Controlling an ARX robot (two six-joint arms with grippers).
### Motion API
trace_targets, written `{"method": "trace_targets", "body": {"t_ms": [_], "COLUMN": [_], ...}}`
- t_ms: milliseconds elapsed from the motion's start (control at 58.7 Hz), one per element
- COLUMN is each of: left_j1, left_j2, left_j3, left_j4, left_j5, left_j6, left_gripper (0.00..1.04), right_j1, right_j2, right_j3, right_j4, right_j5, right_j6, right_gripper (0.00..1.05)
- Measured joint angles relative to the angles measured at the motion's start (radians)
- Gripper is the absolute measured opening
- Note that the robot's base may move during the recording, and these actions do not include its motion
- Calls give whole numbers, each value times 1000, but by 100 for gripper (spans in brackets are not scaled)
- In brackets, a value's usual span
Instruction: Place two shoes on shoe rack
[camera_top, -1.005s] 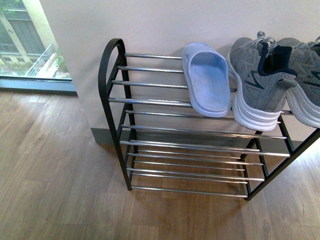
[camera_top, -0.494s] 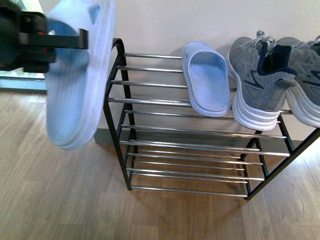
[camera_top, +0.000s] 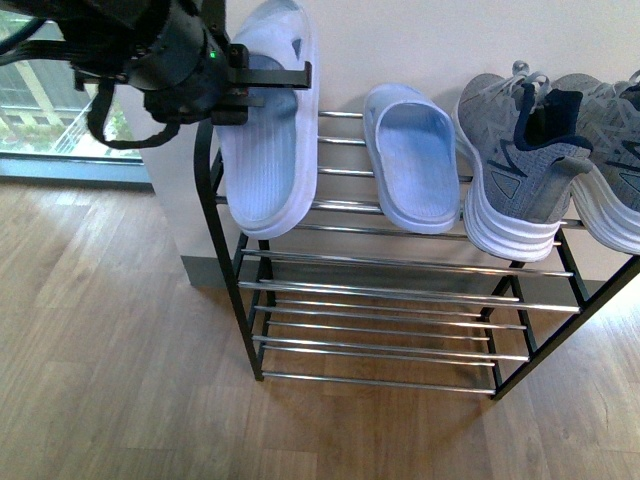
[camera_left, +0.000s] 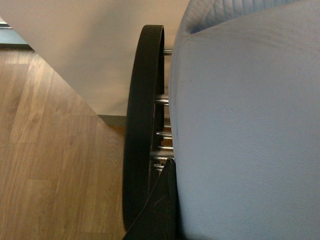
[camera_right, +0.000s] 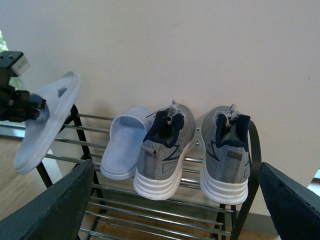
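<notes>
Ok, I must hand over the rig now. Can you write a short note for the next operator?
Left pincer: shut on the held slipper, tilted over the left end of the shoe rack; whether it touches the bars is unclear.
Right pincer: open, empty, back from the rack.
Done: the other slipper lies on the top tier, beside the two grey sneakers.
Left: lower the held slipper flat onto the top bars, left of its mate, then release and withdraw.
</notes>
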Motion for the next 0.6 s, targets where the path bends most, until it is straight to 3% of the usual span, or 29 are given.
{"method": "trace_targets", "body": {"t_ms": [596], "left_j1": [-37], "left_j2": [262], "left_j3": [346], "left_j4": [-145], "left_j5": [-62], "left_j6": [28], "left_gripper": [2], "right_j1": [0], "right_j2": [0], "right_j3": [0], "right_j4": [0], "right_j5": [0], "right_j6": [0], "right_gripper": [95]}}
